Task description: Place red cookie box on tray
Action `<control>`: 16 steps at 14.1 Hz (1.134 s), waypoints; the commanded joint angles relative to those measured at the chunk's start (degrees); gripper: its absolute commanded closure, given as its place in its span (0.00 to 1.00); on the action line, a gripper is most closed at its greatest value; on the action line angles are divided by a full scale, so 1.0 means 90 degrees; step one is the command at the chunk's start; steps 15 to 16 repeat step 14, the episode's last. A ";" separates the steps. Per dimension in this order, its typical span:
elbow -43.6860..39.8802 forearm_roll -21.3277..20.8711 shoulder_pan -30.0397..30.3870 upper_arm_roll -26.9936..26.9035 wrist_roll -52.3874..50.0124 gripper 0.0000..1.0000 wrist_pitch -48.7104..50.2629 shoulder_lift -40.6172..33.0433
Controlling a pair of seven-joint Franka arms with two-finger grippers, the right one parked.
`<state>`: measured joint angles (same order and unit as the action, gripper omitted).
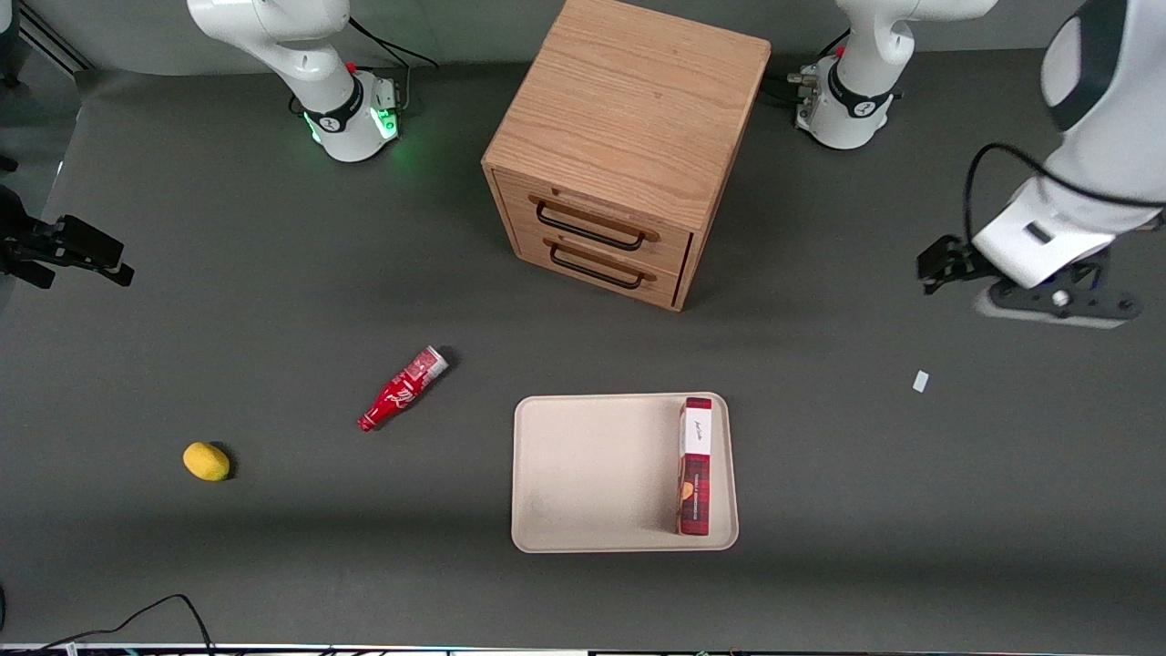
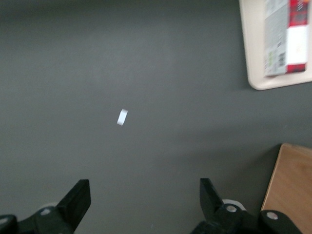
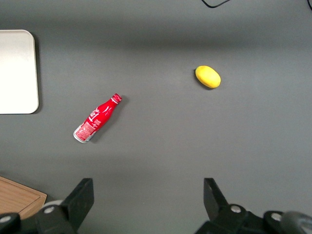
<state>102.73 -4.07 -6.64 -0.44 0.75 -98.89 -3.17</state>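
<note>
Red cookie box lies flat on tray, long axis along its working-arm edge. Gripper hangs spread and empty, well apart over bare tabletop.

**Dark grey table and its load**

The table is carrying a wooden drawer cabinet, the cream tray, a red soda bottle lying flat, a yellow lemon and a small white scrap. The left arm's gripper is hovering above bare tabletop.

A dark grey matte table fills the scene. A wooden two-drawer cabinet stands at twelve o'clock.
</note>
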 commanded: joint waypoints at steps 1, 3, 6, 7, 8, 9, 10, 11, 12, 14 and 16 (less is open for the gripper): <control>0.0314 0.0051 0.0424 0.0059 0.0336 0.00 0.0274 -0.0487; 0.0256 0.0061 0.0658 0.0020 0.0745 0.00 0.0499 -0.0556; 0.0051 0.0051 0.0875 0.0020 0.0972 0.00 0.0685 -0.0517; -0.0056 0.0042 0.0797 -0.0028 0.0962 0.00 0.0714 -0.0469; -0.0096 0.0042 0.0671 -0.0155 0.0943 0.00 0.0724 -0.0458; -0.0096 -0.0016 0.0457 -0.0330 0.0923 0.00 0.0724 -0.0449; -0.0096 -0.0017 0.0339 -0.0496 0.0923 0.00 0.0724 -0.0439; -0.0096 -0.0027 0.0338 -0.0507 0.0933 0.00 0.0724 -0.0448; -0.0106 -0.0036 0.0328 -0.0507 0.0933 0.00 0.0724 -0.0449; -0.0106 -0.0046 0.0328 -0.0507 0.0933 0.00 0.0734 -0.0449; -0.0106 -0.0046 0.0328 -0.0507 0.0933 0.00 0.0734 -0.0449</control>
